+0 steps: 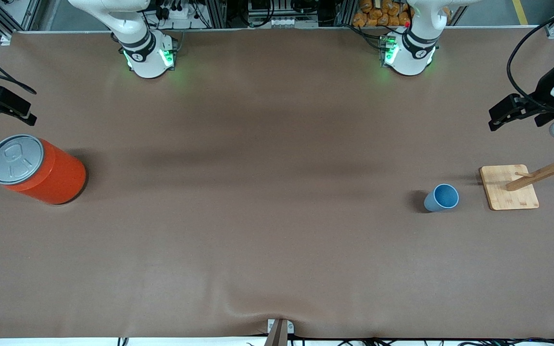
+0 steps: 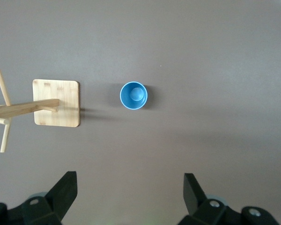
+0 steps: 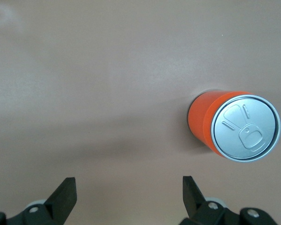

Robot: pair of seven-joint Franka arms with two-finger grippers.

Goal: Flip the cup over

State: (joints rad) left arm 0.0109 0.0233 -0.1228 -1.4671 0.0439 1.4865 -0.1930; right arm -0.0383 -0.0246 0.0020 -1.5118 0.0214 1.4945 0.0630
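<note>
I see the small light-blue tapered plastic cup (image 1: 441, 197) nearest the camera, upright and mouth up on the brown tabletop (image 1: 258, 240), beside a square bamboo-based peg stand (image 1: 509, 187) at the left arm's end. A large orange can with grey pull-tab lid (image 1: 36, 169) stands at the right arm's end. The left arm moves, the right waits: left claw (image 2: 130, 197) and right claw (image 3: 129, 197) hang spread wide, empty.

Even, diffuse overhead light on the matte worktop (image 1: 277, 230); no hard glare. Soft shadows fall from the cup (image 1: 441, 197) and orange can (image 1: 36, 169) toward the middle of the table. Faint broad shadow bands cross mid-worktop. Green glow at both bases. Wrist views sharp, fingers (image 2: 63, 192) dark.
</note>
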